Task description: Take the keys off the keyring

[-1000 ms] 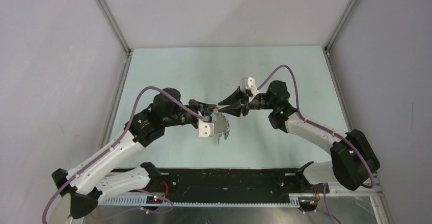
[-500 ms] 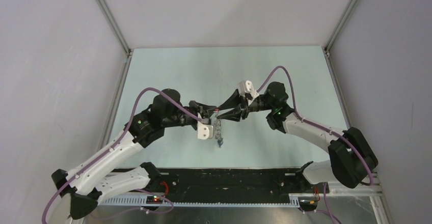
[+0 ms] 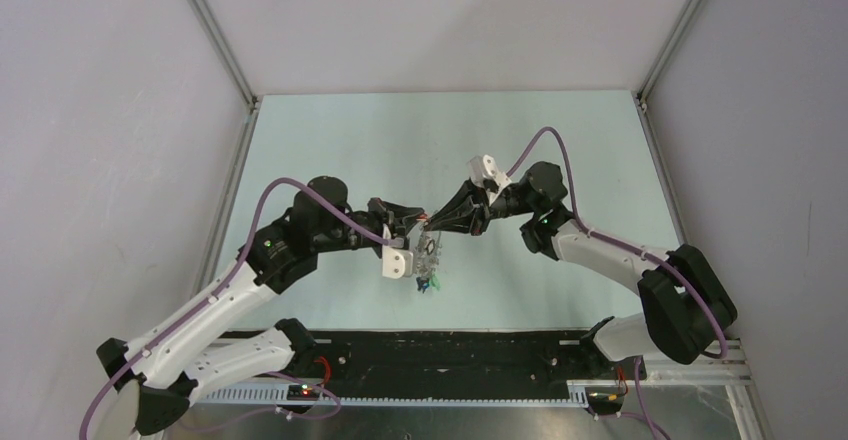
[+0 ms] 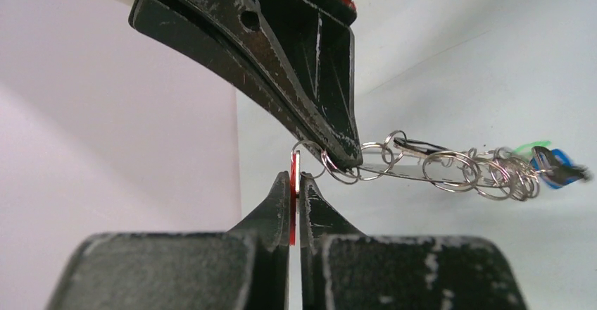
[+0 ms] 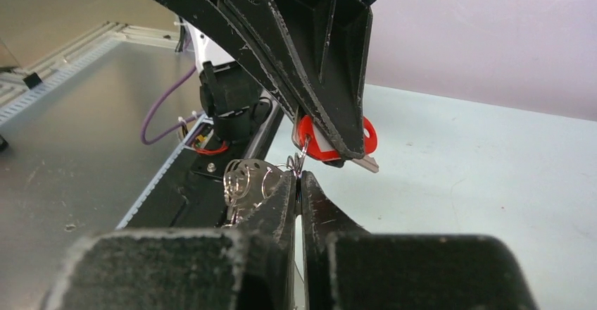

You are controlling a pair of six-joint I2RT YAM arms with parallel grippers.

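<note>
Both grippers meet in mid-air over the table's middle. My left gripper (image 3: pixel 417 223) is shut on the red plastic head of a key (image 4: pixel 293 183), seen edge-on between its fingertips (image 4: pixel 281 190); the head also shows in the right wrist view (image 5: pixel 308 132). My right gripper (image 3: pixel 432 224) is shut on thin ring wire right beside that key (image 5: pixel 298 172). The keyring (image 3: pixel 430 252) hangs below the two tips with the other keys (image 3: pixel 430 282). In the left wrist view it stretches right as a string of small silver rings (image 4: pixel 450 172), ending in blue and green heads (image 4: pixel 552 163).
The pale green table top (image 3: pixel 330 140) lies under the hanging bunch. Grey walls stand left, right and behind. A black rail (image 3: pixel 440 350) with the arm bases runs along the near edge.
The right gripper tip has shifted slightly toward the near edge, still close to the left one. The hanging ring has swung and turned, and green key heads now show at its bottom.
</note>
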